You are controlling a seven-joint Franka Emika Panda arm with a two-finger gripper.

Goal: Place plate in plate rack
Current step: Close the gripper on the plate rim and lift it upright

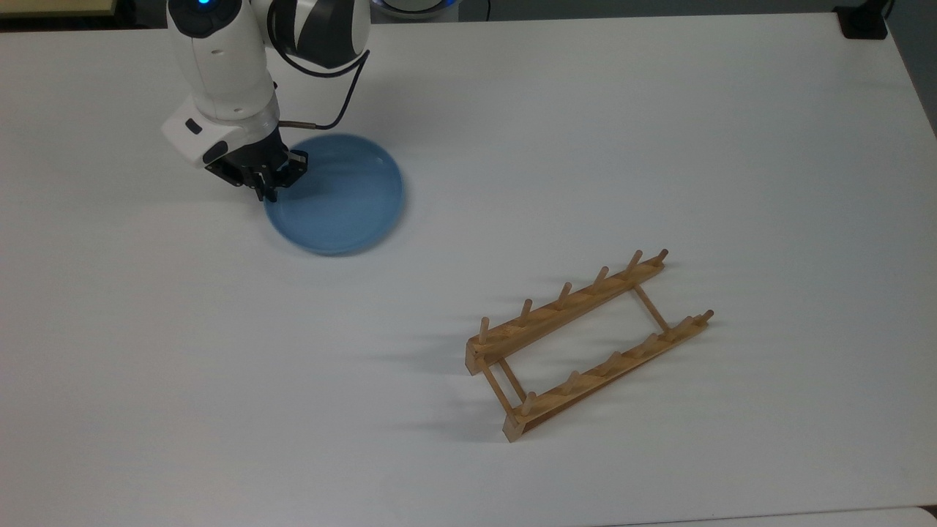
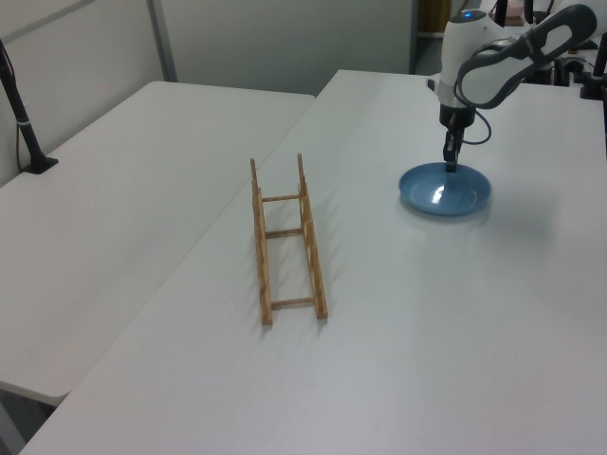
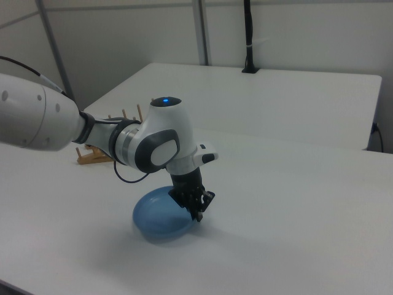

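**Plate being pinched at rim, rack apart**

One plate [image 1: 338,195], blue, on the table [image 1: 659,132]; its rim at the top view's left sits between the jaws. Gripper [image 1: 268,187] closing on that rim, pointing down. One rack [image 1: 585,344], wooden, two rails with six pegs each, well apart toward the top view's lower right. No readable writing.
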